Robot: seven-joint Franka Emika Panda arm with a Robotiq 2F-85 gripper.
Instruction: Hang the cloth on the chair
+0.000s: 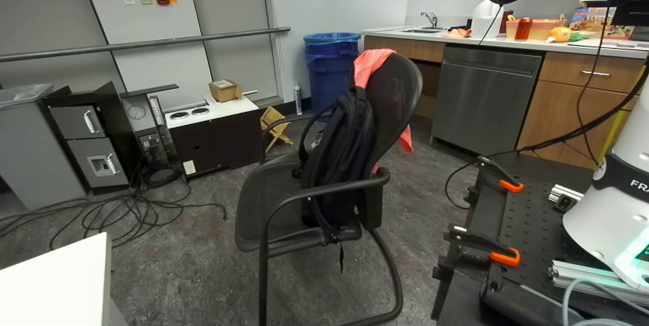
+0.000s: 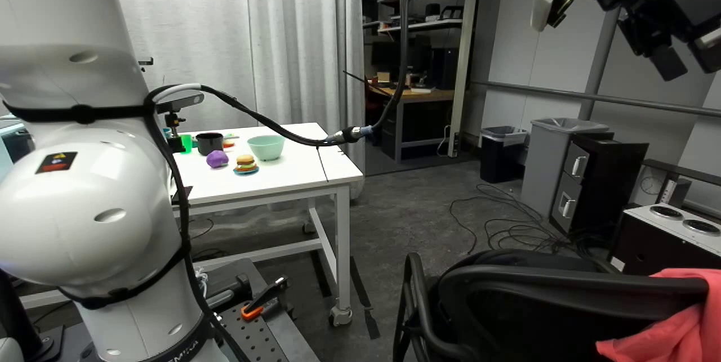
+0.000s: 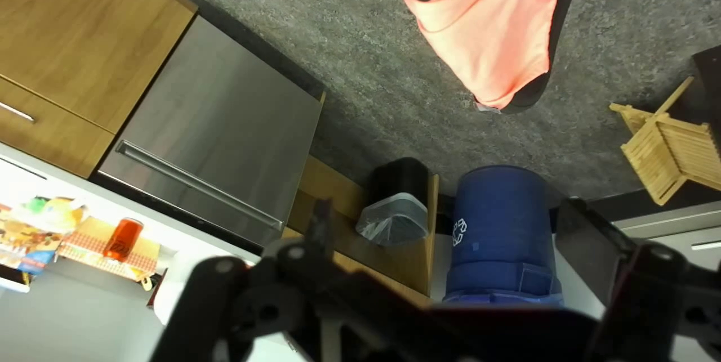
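The coral-pink cloth (image 1: 372, 64) lies draped over the top corner of the black chair's backrest (image 1: 403, 87), with part hanging behind it. In an exterior view the cloth (image 2: 684, 325) covers the right end of the chair's top rim (image 2: 541, 280). In the wrist view the cloth (image 3: 495, 30) hangs creased over the backrest at the upper right, apart from my fingers. My gripper (image 3: 450, 210) is open, with nothing between its fingers. In an exterior view the gripper (image 2: 690, 57) is raised at the upper right, above the cloth and chair. The cloth's lower part is partly hidden behind the backrest.
A black backpack (image 1: 339, 158) sits on the chair against the backrest. A blue bin (image 1: 332, 72) stands behind it by the counter (image 1: 487, 42). A white table (image 2: 293, 176) holds a bowl and toy food. Loose cables (image 1: 137, 209) lie on the floor.
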